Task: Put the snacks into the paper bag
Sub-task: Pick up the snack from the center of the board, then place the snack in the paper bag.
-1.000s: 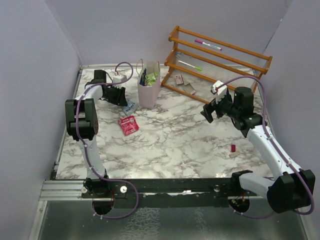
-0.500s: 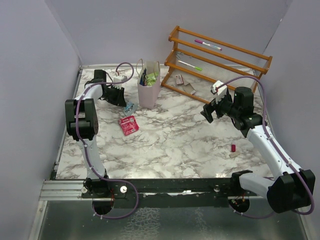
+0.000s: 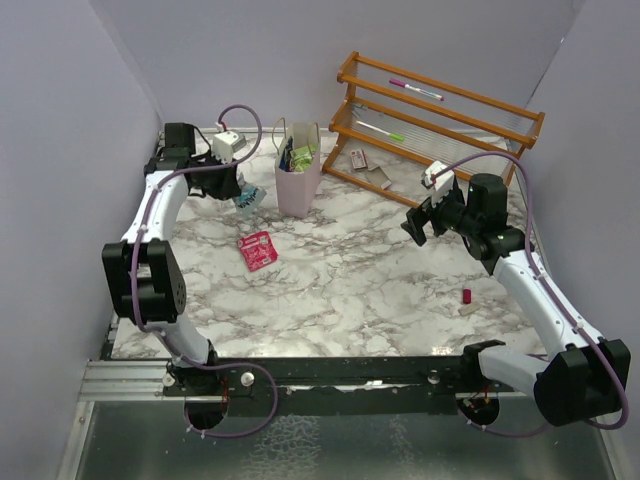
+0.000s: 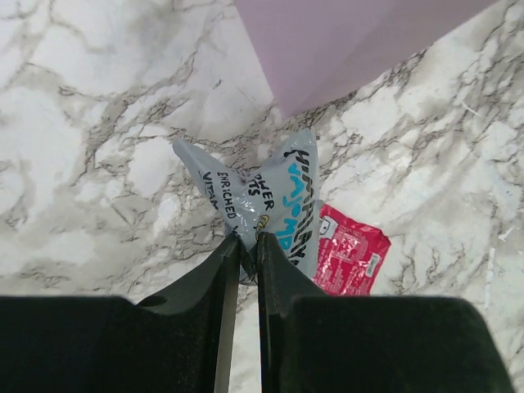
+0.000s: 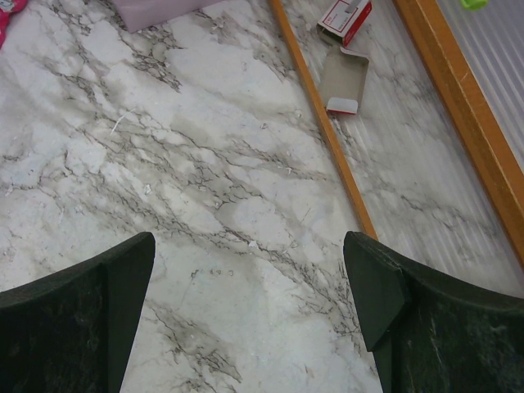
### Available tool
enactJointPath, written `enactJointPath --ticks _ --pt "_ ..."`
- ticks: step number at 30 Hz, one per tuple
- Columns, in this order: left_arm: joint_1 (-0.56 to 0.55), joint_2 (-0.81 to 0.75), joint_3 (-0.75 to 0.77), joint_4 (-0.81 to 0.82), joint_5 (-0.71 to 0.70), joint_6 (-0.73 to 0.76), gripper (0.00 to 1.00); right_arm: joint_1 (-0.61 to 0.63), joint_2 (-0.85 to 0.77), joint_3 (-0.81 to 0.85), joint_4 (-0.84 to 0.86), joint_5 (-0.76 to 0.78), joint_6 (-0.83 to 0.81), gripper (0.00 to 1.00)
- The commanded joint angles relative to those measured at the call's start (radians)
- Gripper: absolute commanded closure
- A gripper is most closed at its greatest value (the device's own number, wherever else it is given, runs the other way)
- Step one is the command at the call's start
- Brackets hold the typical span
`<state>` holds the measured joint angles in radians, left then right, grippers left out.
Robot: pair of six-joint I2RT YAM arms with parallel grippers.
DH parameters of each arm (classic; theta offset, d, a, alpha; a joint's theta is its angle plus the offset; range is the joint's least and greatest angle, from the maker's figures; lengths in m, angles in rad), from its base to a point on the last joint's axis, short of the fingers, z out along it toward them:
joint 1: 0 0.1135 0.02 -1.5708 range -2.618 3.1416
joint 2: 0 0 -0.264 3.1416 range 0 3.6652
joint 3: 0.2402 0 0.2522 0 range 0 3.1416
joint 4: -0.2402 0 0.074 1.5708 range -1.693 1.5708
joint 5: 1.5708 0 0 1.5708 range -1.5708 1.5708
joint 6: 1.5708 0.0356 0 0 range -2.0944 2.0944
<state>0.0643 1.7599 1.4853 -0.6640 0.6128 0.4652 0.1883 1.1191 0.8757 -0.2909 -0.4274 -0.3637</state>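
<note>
My left gripper (image 3: 243, 194) is shut on a blue-white snack packet (image 4: 266, 202) and holds it above the table, just left of the pale pink paper bag (image 3: 298, 180). The packet shows in the top view (image 3: 249, 197) too. The bag's lower wall fills the top of the left wrist view (image 4: 352, 41). Several snacks stick out of the bag's mouth (image 3: 297, 155). A red snack packet (image 3: 257, 249) lies flat on the marble in front of the bag, also in the left wrist view (image 4: 350, 260). My right gripper (image 3: 415, 222) is open and empty over the right middle of the table.
An orange wooden rack (image 3: 440, 115) stands at the back right with pink and green markers on it. An opened small carton (image 5: 344, 78) lies by its lower rail (image 5: 319, 115). A tiny red stub (image 3: 466, 295) lies at the right. Grey walls close in on both sides.
My left gripper has lifted the blue-white packet off the table and risen, with the arm swinging back and left. The right arm has not moved.
</note>
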Motion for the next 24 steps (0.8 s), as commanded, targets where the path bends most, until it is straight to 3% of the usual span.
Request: enactJointPath --ticks 1,11,24 --pt "0.001 -0.168 -0.026 -0.029 0.050 -0.022 1.00 -0.005 0.001 -0.006 -0.009 -0.005 -0.006 0.01" --pt "-0.109 -0.364 0.028 -0.019 0.057 -0.136 1.00 -0.004 -0.006 -0.005 -0.008 -0.008 -0.006 0.01" --pt "-0.301 -0.273 0.157 0.094 -0.175 -0.195 1.00 -0.004 -0.012 -0.007 -0.008 -0.005 -0.007 0.01"
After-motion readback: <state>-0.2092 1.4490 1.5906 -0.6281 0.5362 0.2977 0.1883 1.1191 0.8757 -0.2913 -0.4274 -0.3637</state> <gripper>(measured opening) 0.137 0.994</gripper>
